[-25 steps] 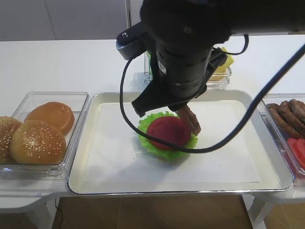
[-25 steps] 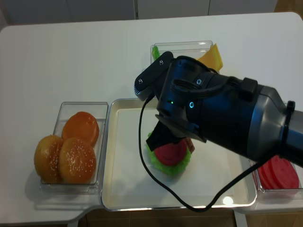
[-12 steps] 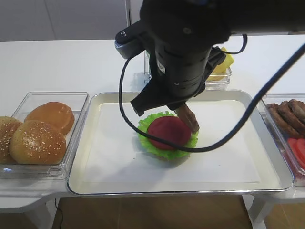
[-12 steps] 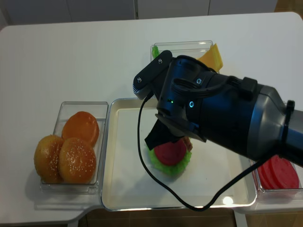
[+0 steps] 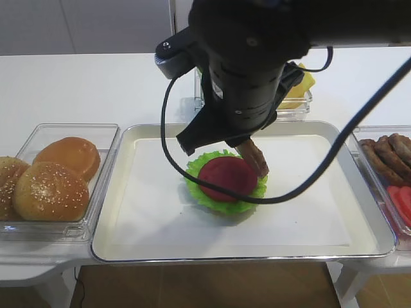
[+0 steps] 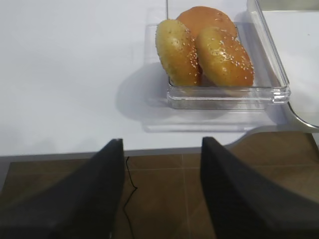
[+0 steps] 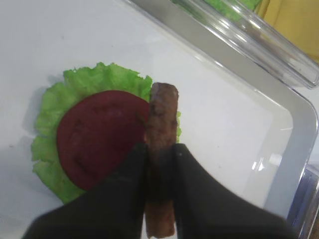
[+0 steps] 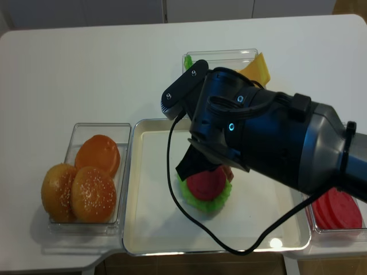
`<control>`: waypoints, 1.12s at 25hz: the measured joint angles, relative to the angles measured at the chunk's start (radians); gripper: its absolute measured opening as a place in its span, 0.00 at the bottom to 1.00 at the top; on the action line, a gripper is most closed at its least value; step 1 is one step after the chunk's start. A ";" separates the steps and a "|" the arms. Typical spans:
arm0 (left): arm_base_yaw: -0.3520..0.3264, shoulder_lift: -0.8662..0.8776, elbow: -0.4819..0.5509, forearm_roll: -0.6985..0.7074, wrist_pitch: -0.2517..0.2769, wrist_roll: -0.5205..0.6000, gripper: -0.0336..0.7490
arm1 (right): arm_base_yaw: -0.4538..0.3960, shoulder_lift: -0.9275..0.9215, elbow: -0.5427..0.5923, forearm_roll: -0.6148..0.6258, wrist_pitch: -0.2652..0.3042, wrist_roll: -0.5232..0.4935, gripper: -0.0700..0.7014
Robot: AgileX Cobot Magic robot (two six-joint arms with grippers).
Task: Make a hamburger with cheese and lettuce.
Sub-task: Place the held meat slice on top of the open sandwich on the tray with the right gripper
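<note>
The hamburger [image 5: 226,176] is a frilly green lettuce leaf topped by a dark red disc [image 7: 99,144], lying mid-tray. My right gripper [image 7: 160,149] is shut on a brown patty [image 7: 162,114] held on edge, just above the stack's right rim. The same patty [image 5: 255,157] pokes out under the black arm. Cheese [image 5: 297,90] sits as yellow slices in a clear box behind the tray, with loose lettuce [image 8: 187,62] beside it. My left gripper [image 6: 162,149] hangs open and empty past the table's front edge, near the bun box.
A metal tray [image 5: 359,192] holds the stack. A clear box of sesame buns [image 5: 54,176] stands to its left. Brown patties [image 5: 385,154] and red discs [image 8: 338,209] fill boxes on the right. The bulky right arm [image 8: 269,143] hides the tray's back.
The right arm has barely moved, with the patty still gripped. Everything else stays put.
</note>
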 joint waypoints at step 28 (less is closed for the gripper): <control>0.000 0.000 0.000 0.000 0.000 0.000 0.52 | 0.000 0.000 0.000 -0.012 -0.023 0.000 0.23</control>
